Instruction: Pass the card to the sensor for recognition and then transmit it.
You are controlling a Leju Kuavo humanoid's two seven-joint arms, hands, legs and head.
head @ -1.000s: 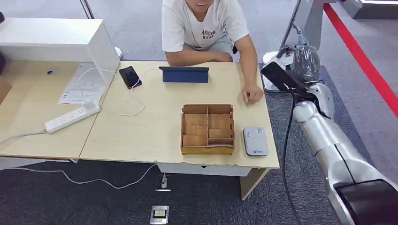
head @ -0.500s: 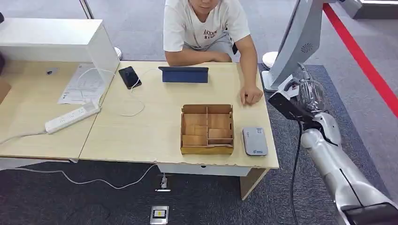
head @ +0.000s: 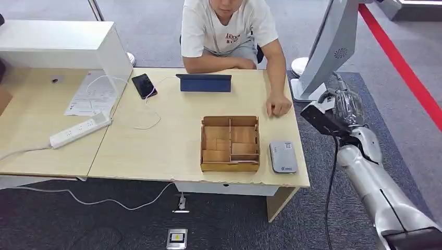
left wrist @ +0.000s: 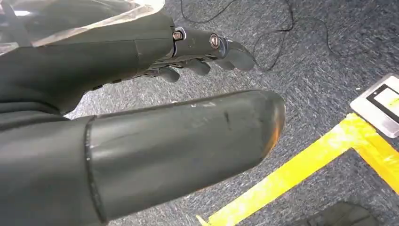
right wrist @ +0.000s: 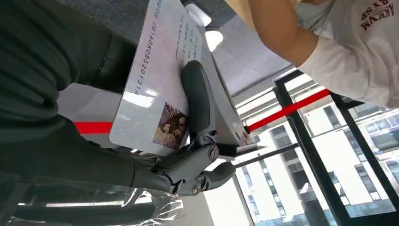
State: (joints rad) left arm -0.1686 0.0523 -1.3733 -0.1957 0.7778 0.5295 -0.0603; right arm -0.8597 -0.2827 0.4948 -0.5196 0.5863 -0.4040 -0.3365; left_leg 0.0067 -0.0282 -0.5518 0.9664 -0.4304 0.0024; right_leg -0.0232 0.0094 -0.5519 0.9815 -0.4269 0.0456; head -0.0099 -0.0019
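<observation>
Glossy plastic is what we're dealing with here: the ID card (right wrist: 157, 80) is thin, stiff and feather-light, with a printed number along one edge and a small photo near a corner, so I'd guess it's slippery and likes to pivot or slide out if the pinch is only on a corner. The right hand (right wrist: 188, 127) has it clamped flat between the thumb and a finger laid across the face, up off to the right of the table (head: 172, 151), not over it yet. In the head view that right hand (head: 341, 107) sits well apart from the card reader (head: 283, 157), the little grey pad lying on the tabletop just beside the wooden divided tray (head: 230, 143). Holding near the middle of a long edge looks like the safest grip to me, leaving most of the face free to lie on the reader. The tray's compartments look empty from here, just bare wood, though the narrow front slots are too small to be sure. The left hand (left wrist: 202, 52) hangs over the carpet with fingers loosely apart, holding nothing. A person's hand (head: 280, 105) rests on the table's far right corner.
</observation>
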